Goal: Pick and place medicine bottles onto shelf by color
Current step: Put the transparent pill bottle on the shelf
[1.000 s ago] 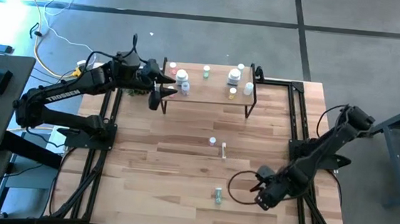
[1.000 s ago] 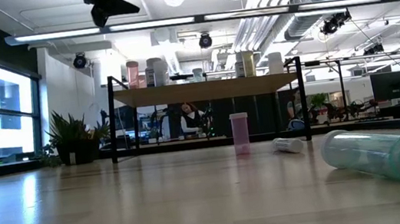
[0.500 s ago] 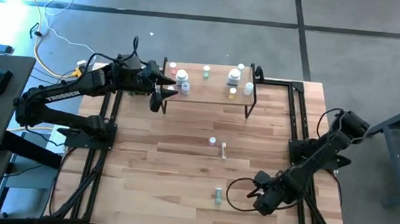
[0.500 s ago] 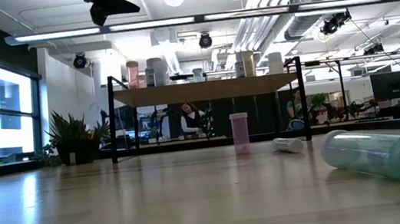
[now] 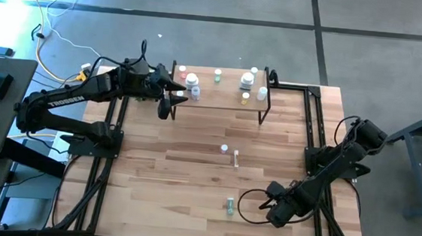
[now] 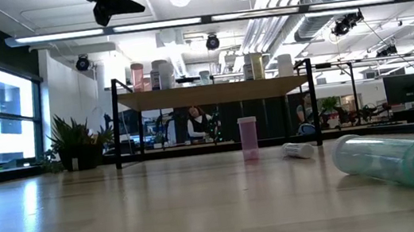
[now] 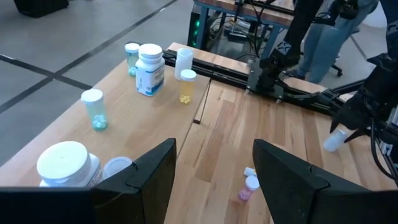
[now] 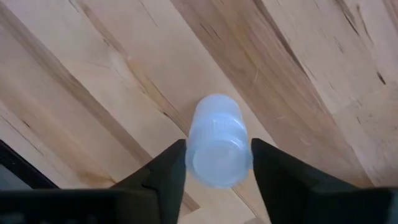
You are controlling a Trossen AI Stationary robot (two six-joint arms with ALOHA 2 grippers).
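My right gripper (image 5: 272, 208) points down near the table's near right corner, shut on a pale white bottle (image 8: 216, 142). The left wrist view shows that bottle (image 7: 334, 140) below the gripper's tips. My left gripper (image 7: 214, 180) hangs open above the left end of the shelf (image 5: 220, 98), holding nothing. The shelf carries several bottles, among them a white jar (image 5: 191, 80) and a yellow vial (image 7: 186, 87). On the table, a pink bottle (image 6: 248, 137) stands upright. A clear vial (image 6: 298, 150) and a green bottle (image 6: 391, 161) lie on their sides. My right gripper has the pale bottle between its two fingers (image 8: 163, 174), which come from above and point down. They lie against opposite sides of its upper end (image 8: 193, 157). The bottle stands upright below them. Whether its base rests on the table I cannot tell.
A green plant (image 6: 74, 141) stands at the table's far left, by the shelf's left legs. Black rails (image 5: 315, 134) run along both sides of the table. Bare wood (image 5: 161, 174) lies between the shelf and the loose bottles.
My right arm has sunk toward the table, and its gripper has shifted slightly toward the near left.
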